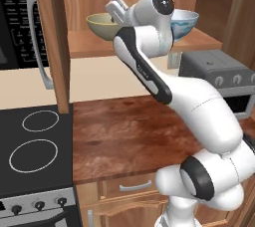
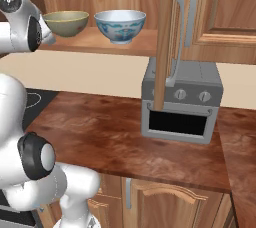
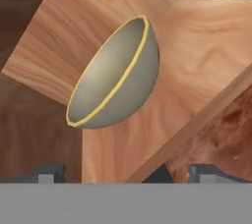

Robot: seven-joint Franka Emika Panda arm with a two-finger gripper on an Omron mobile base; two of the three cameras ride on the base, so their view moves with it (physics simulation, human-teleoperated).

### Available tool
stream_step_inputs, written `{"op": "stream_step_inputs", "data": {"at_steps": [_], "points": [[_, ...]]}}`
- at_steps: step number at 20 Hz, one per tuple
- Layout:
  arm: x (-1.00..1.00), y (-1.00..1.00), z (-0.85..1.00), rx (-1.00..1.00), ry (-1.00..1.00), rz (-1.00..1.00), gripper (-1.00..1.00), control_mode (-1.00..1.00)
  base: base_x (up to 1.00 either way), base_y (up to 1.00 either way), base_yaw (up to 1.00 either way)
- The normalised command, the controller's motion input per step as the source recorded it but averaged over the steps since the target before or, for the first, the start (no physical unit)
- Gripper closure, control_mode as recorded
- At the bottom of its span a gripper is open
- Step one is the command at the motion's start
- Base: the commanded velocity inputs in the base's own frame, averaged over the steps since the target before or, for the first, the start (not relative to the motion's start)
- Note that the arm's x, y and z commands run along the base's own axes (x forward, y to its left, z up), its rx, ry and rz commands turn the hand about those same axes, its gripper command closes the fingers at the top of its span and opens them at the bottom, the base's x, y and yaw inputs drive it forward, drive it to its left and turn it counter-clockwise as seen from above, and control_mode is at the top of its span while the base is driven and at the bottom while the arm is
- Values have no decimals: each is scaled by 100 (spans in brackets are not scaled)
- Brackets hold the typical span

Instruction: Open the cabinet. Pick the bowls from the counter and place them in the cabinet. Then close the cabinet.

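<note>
While both bowls, olive-yellow bowl & blue-white bowl, sit side by side on the open cabinet shelf, the gripper hangs w/ fingers spread, empty, near the olive one.

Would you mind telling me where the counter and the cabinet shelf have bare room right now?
The counter is bare between the stovetop and the toaster oven. The cabinet shelf has the olive bowl in its left half and the white-blue bowl in its right half; bare board remains right of them, up to the open door.
</note>
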Motion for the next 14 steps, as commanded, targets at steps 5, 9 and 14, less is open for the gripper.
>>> {"op": "stream_step_inputs", "data": {"at_steps": [5, 9, 14], "points": [[-84, -23, 18, 0, 12, 0, -100, -100, 0, 0, 0], [-77, -36, 13, 0, 14, 0, -100, -100, 0, 0, 0], [-69, -39, 8, 0, 12, 0, -100, -100, 0, 0, 0]]}}
